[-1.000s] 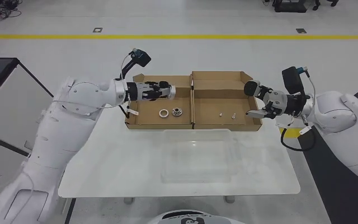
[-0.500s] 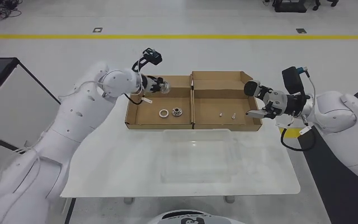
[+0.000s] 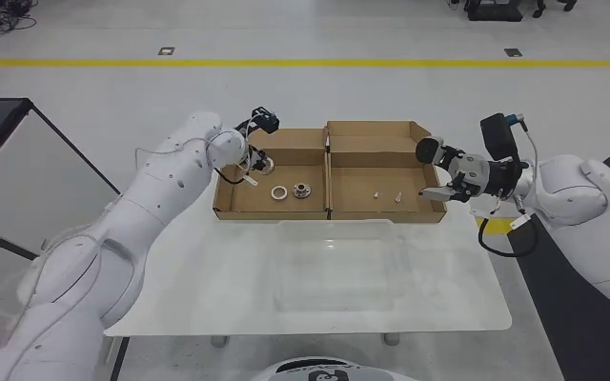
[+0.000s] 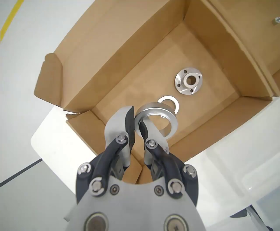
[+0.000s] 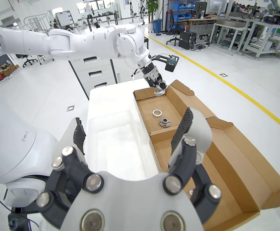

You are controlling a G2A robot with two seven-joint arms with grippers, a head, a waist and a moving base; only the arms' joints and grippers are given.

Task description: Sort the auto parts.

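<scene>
Left wrist view, metal ring [image 4: 153, 108] clamped in left gripper [image 4: 136, 122] over cardboard box [image 4: 196, 43], right gripper [image 5: 133, 118] spread wide open.

Place: we're looking at a robotics lab in an open workshop hall, definitely not anybody's home.
Floor: we're seeing a pale, glossy industrial floor [image 3: 400, 38] with a yellow line [image 3: 305, 63] running across it and little floor sockets [image 3: 167, 50] set in.
Benches: we're spotting rows of workbenches [image 5: 229, 28] carrying monitors [image 5: 200, 6] and cables, with office chairs [image 5: 172, 37] pulled up.
Storage: we're noticing shelves of blue bins [image 5: 181, 6] and a white drawer cabinet [image 5: 96, 73].
Far end: we're making out a whiteboard [image 5: 63, 18], a potted plant [image 5: 151, 8] and other robot figures [image 5: 142, 11], too small for detail.
</scene>
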